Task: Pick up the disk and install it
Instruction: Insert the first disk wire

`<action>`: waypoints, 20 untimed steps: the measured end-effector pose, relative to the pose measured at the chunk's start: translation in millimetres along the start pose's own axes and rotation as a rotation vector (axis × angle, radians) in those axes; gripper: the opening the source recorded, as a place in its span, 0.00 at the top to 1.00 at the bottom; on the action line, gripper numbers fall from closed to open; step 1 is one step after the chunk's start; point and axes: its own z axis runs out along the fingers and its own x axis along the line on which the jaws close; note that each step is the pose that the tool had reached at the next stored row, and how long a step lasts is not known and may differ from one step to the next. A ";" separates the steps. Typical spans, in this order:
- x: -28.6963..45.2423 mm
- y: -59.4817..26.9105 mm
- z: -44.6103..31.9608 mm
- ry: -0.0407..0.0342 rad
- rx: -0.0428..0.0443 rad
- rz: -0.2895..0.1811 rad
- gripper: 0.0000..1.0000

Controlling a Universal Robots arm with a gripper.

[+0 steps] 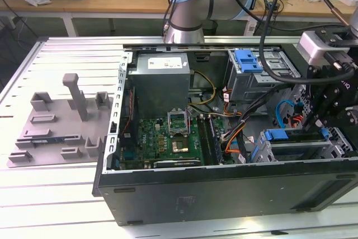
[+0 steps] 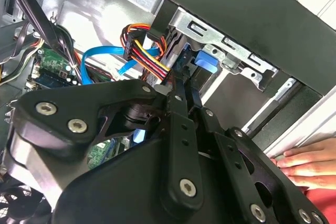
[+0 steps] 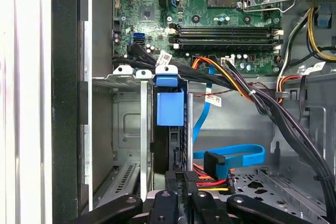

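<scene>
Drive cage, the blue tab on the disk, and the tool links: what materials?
Drive cage: bare sheet metal, dull grey, with stamped slots and folded edges. Blue tab on the disk: looks like moulded plastic, smooth and evenly coloured. Tool links: matt black with bolt heads; metal or hard plastic, can't tell.

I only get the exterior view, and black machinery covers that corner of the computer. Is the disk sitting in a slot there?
Observer: In the first wrist view, the disk in its blue plastic carrier stands on edge between the grey metal bay rails, with the tool close at its end.
Operator: Is anyone near the machine?
Observer: Yes. In the second wrist view, a person's hand rests just outside the black case wall.
</scene>
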 end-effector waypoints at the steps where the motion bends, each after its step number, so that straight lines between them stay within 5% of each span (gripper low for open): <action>1: 0.0 0.0 0.9 -0.0004 -0.0001 0.000 0.83; 15: -0.1 0.0 4.7 -0.0011 -0.0001 0.000 0.82; 17: 0.0 0.1 -2.2 -0.0003 0.0000 0.000 0.69; 20: 0.2 0.2 -14.6 -0.0004 0.0000 0.000 0.69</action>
